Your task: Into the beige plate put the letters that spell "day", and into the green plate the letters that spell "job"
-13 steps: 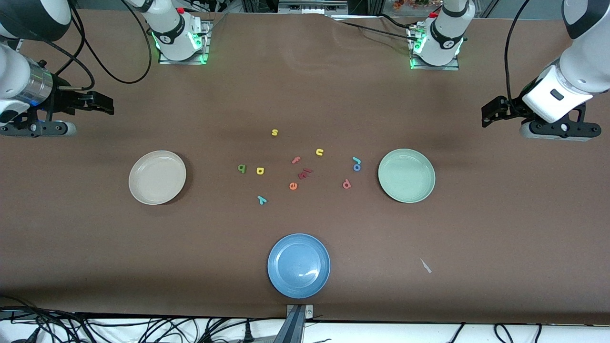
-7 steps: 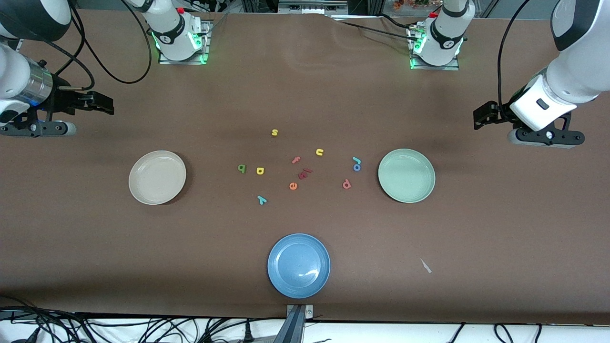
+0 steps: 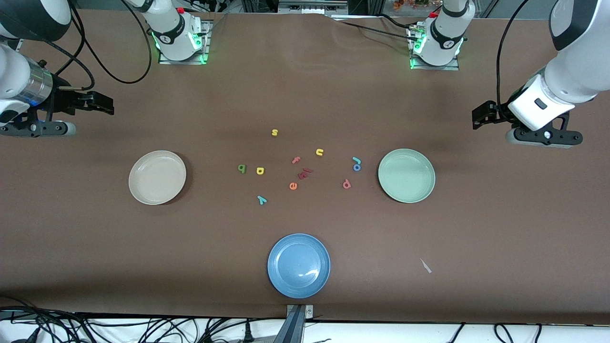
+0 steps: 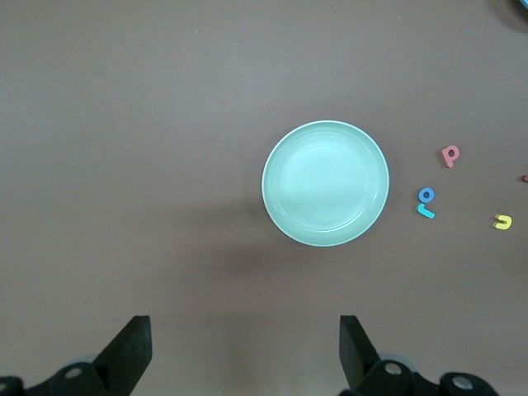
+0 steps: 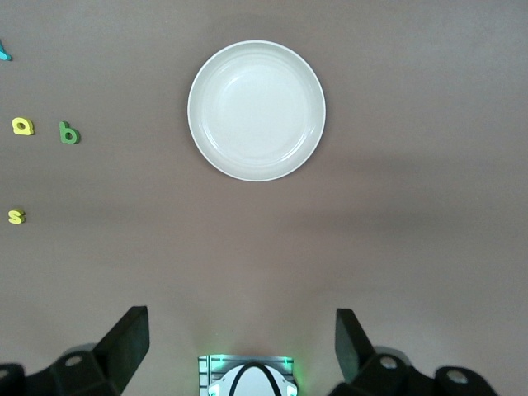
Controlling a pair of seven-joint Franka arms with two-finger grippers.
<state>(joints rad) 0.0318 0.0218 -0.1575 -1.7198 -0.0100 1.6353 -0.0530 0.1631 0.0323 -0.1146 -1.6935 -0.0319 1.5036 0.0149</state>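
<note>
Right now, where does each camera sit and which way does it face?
Front view: high across the table, facing both bases; shows the left gripper and right gripper, both open, plus the beige plate, green plate, blue plate and the letters.
Left wrist view: looks down past its own fingers at the green plate.
Right wrist view: looks down past its own fingers at the beige plate and its base.
Shared: each wrist view shares its plate with the front view.
</note>
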